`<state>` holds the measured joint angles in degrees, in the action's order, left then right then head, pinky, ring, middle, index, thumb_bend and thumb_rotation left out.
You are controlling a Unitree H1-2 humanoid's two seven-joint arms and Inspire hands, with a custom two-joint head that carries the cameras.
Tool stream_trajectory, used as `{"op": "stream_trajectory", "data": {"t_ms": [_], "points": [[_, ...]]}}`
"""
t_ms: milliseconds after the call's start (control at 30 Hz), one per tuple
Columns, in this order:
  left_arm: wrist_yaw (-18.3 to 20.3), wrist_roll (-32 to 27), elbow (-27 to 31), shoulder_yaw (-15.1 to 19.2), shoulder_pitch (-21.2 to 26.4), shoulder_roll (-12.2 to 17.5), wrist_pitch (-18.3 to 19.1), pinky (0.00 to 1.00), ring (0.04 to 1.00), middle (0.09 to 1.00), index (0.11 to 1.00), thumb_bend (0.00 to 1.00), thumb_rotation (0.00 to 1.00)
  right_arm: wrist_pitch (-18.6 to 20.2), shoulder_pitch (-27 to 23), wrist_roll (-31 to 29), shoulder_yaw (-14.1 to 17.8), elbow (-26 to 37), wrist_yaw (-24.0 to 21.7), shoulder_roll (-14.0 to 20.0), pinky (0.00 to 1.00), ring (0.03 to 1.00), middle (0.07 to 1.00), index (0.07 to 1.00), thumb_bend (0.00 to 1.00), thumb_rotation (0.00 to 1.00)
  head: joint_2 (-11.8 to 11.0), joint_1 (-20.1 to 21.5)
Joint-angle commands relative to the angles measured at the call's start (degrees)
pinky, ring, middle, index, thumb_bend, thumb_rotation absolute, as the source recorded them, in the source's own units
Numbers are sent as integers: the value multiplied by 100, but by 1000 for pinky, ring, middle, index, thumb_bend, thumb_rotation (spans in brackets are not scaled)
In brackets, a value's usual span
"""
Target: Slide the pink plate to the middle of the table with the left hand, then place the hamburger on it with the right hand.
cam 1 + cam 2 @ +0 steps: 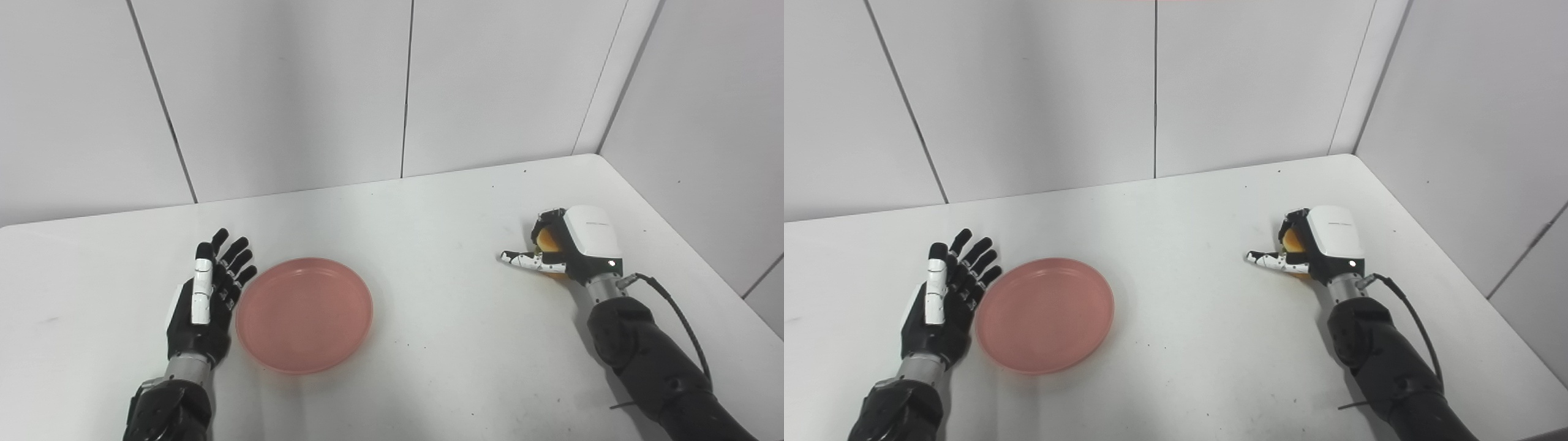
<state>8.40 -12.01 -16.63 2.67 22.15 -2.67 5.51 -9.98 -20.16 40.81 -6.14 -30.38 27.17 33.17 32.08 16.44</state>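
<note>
At lower left of the frame the pink plate (304, 314) lies just right of the spread, empty left hand (205, 303), while far right the right hand (572, 245) is wrapped around the hamburger (549, 240) on the desk (441, 233).

Two cameras sit side by side up high and look down at the white table (429, 245). Both face the white wall (1029, 92) behind it. They see almost the same part, with one camera a little more to the right.
</note>
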Motion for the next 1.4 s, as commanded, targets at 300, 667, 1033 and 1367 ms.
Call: {"op": "stream_trajectory", "data": {"t_ms": [300,667,1033,1367], "points": [[-62,58,-154,-53,-36,-15,71,888,902,892,937,781,872,-151,-80,-136,107,1956,-343,-120,140,185,257,318,580,506,-139,-217],[-208,308,-424,-229,-36,-176,-267,847,891,859,938,766,897,-220,-278,-198,56,3406,-1074,-526,138,185,268,332,614,576,-164,-1176],[-331,418,-786,-285,105,-411,-460,843,881,887,930,757,892,-580,-176,-337,-115,3649,-1322,-1184,147,191,280,360,591,511,-199,-1900],[-412,529,-1063,-364,244,-632,-602,826,870,876,928,789,896,-598,-259,-311,-370,3655,-1619,-1699,116,162,247,325,558,428,-164,-2162]]}}
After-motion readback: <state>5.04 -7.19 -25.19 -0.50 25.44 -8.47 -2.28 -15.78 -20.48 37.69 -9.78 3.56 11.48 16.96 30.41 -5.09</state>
